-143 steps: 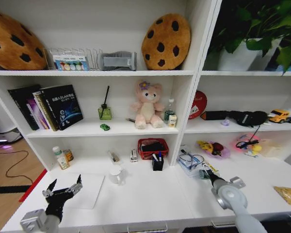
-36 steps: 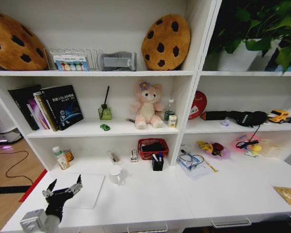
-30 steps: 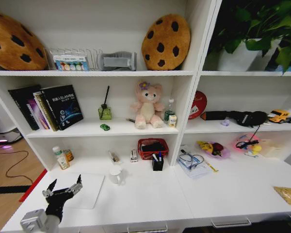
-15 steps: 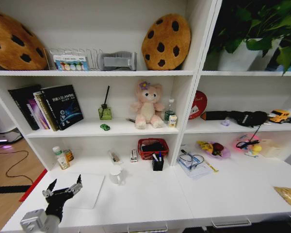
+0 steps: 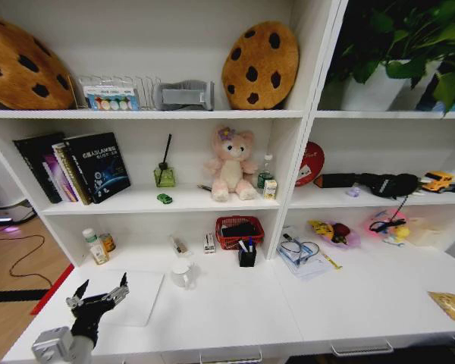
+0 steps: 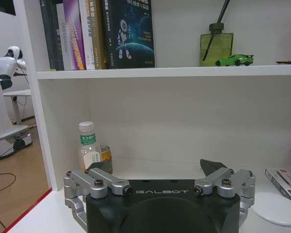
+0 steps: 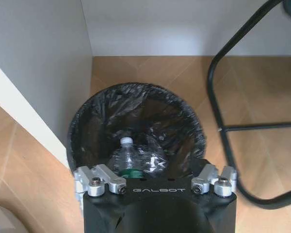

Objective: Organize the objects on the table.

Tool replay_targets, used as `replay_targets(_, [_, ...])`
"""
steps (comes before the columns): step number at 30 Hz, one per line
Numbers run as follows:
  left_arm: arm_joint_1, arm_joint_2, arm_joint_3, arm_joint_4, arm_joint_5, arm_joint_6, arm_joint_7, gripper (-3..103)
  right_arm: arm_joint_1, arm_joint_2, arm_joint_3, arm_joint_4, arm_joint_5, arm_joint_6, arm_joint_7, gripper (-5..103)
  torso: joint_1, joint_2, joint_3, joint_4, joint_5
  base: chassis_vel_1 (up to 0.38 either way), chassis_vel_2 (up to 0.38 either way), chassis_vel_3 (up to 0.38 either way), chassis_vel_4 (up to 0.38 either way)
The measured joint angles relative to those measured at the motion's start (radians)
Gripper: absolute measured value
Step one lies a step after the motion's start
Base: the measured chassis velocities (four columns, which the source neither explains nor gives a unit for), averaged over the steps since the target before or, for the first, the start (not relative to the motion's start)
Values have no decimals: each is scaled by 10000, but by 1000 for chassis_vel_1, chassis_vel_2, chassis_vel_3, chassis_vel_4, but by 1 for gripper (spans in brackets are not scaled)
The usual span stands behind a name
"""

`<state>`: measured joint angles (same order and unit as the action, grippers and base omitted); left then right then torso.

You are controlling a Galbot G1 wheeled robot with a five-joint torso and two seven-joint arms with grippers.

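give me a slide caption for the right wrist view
Open right gripper hovering over a black-lined trash bin holding a clear plastic bottle.

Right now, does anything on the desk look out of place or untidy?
Yes. A tan packet lies alone at the far right of the table, apart from everything else. Near the shelf divider, tangled cables and papers form a loose pile. The left gripper hovers open over the white mat.
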<state>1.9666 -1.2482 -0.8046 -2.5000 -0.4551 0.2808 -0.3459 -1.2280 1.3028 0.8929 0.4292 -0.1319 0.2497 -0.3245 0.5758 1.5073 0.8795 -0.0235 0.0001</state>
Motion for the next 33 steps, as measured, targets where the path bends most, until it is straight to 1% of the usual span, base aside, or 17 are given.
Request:
replay_targets(1, [0, 0, 0, 0, 0, 0, 0, 100, 0, 0, 0, 0, 0, 0, 0, 77, 0, 0, 0, 0, 0, 0, 0, 0, 0])
replay_targets(3, [0, 0, 0, 0, 0, 0, 1, 100, -675, -6, -80, 862, -193, 73, 245, 93, 0, 1, -1, 0, -1, 0, 0, 0, 0])
replay_targets(5, [0, 0, 0, 0, 0, 0, 1, 100, -711, -7, -86, 903, -202, 84, 254, 93, -1, 0, -1, 0, -1, 0, 0, 0, 0])
replay_targets(8, [0, -1, 0, 0, 0, 0, -2, 100, -2115, -38, -398, 2539, -39, 652, 337, 100, -1, 1, 0, -8, -1, 0, 0, 0, 0])
replay_targets(9, [0, 0, 0, 0, 0, 0, 0, 100, -2606, -49, -454, 3135, 140, 922, 310, 100, -2, 2, -1, -8, -2, 0, 0, 0, 0])
replay_targets(10, [0, 0, 0, -1, 0, 0, 1, 100, -4170, -73, -462, 5008, 807, 1821, 270, 100, -3, 3, -2, 0, -1, 0, 0, 0, 0])
replay_targets(11, [0, 0, 0, -1, 0, 0, 1, 100, -4170, -73, -462, 5008, 807, 1821, 270, 100, -3, 3, -2, 0, -1, 0, 0, 0, 0])
replay_targets(14, [0, 0, 0, 0, 0, 0, 3, 100, -6175, 28, -216, 8128, 1744, 2815, 418, 100, -5, 4, -2, -8, -4, 0, 0, 0, 0])
replay_targets(16, [0, 0, 0, 0, 0, -1, 3, 100, -6586, 93, -126, 9109, 2105, 2906, 457, 100, -5, 3, -2, -3, -1, 0, 0, 0, 0])
replay_targets(17, [0, -1, 0, 0, 0, 0, -5, 100, -7198, 173, -11, 10557, 2717, 2893, 556, 100, -4, 3, -2, 6, -1, 0, 0, 0, 0])
replay_targets(18, [0, -1, 0, 0, 0, 0, -5, 100, -7198, 173, -11, 10557, 2717, 2893, 556, 100, -4, 3, -2, 6, -1, 0, 0, 0, 0])
replay_targets(19, [0, -1, 0, 0, 0, 0, -4, 100, -7750, 256, 141, 12256, 3535, 2641, 828, 100, -4, 3, 0, -3, -5, 0, 0, 0, 0])
replay_targets(24, [0, 0, 0, 0, 0, -1, -2, 100, -7739, 296, 620, 15051, 4523, 1982, 1995, 100, -4, 3, 0, -1, -2, 0, 0, 0, 0])
replay_targets(26, [0, 0, 0, 0, 0, 0, 1, 100, -7102, 75, 926, 16544, 4814, 924, 3769, 100, -3, 2, 0, 3, -4, 0, 0, 0, 0])
replay_targets(27, [0, 0, 0, 0, 0, 0, 1, 100, -7102, 75, 926, 16544, 4814, 924, 3769, 100, -3, 2, 0, 3, -4, 0, 0, 0, 0])
replay_targets(29, [-1, 0, 0, 0, 0, 0, -1, 100, -6460, -283, 1121, 17644, 5297, -155, 5321, 100, -1, 2, 1, 2, -2, 0, 0, 0, 0])
replay_targets(33, [0, 0, 0, 0, 0, 0, 1, 100, -6181, -450, 1132, 17959, 5431, -348, 5930, 100, -1, 0, 0, 0, 0, 0, 0, 0, 0])
